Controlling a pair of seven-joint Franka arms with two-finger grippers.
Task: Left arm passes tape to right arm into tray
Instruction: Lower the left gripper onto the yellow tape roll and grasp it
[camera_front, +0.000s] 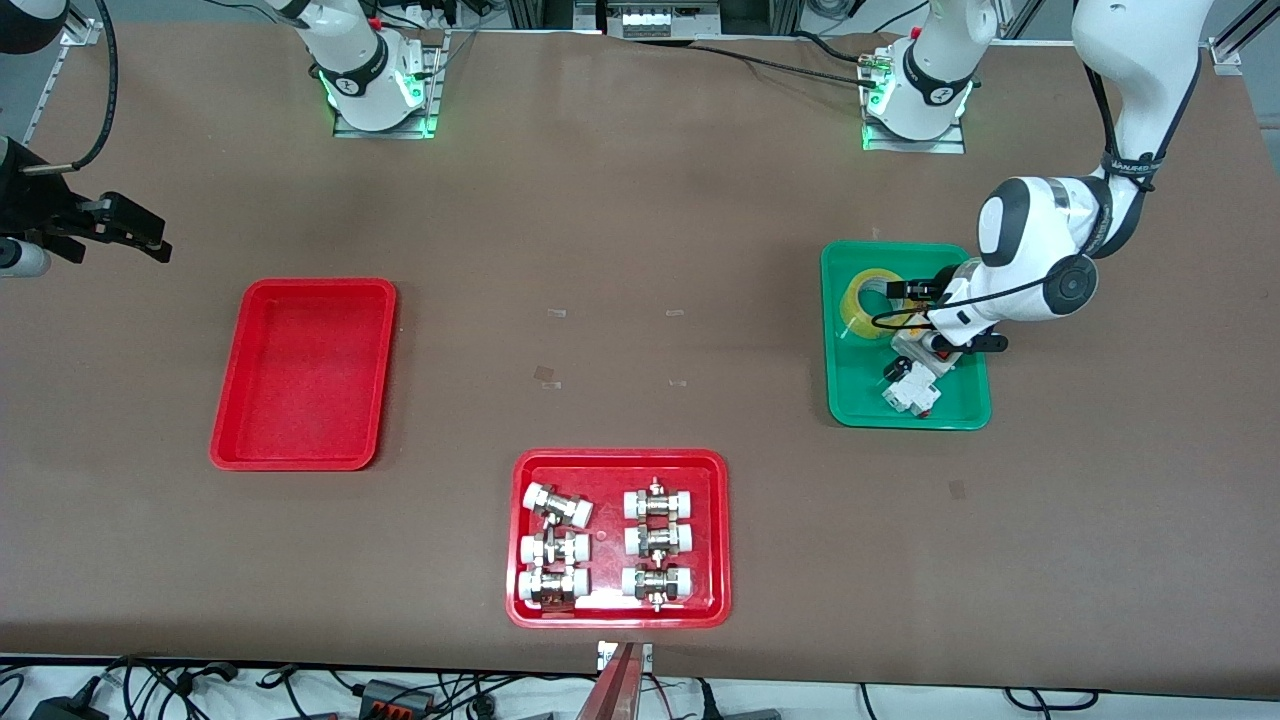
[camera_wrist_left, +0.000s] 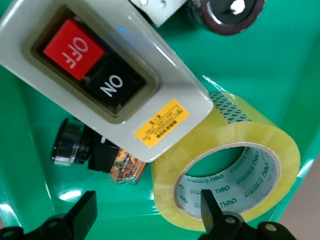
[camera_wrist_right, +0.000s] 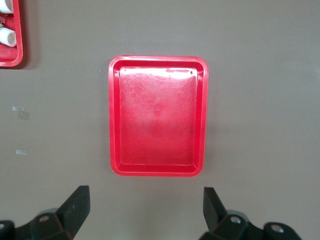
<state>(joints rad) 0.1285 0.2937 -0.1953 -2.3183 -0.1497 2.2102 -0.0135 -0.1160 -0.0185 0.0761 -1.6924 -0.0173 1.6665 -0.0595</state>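
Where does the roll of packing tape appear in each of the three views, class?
Front view: the tape lies in the green tray, at the end farther from the camera.
Left wrist view: the tape lies beside the ON/OFF switch box, one left pincer finger over its core.
Right wrist view: not in it.
Shared landmark: the green tray.

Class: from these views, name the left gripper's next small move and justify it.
Probably close the left gripper on the tape: its open fingers straddle the roll's wall, one in the core, while the roll still lies in the green tray.
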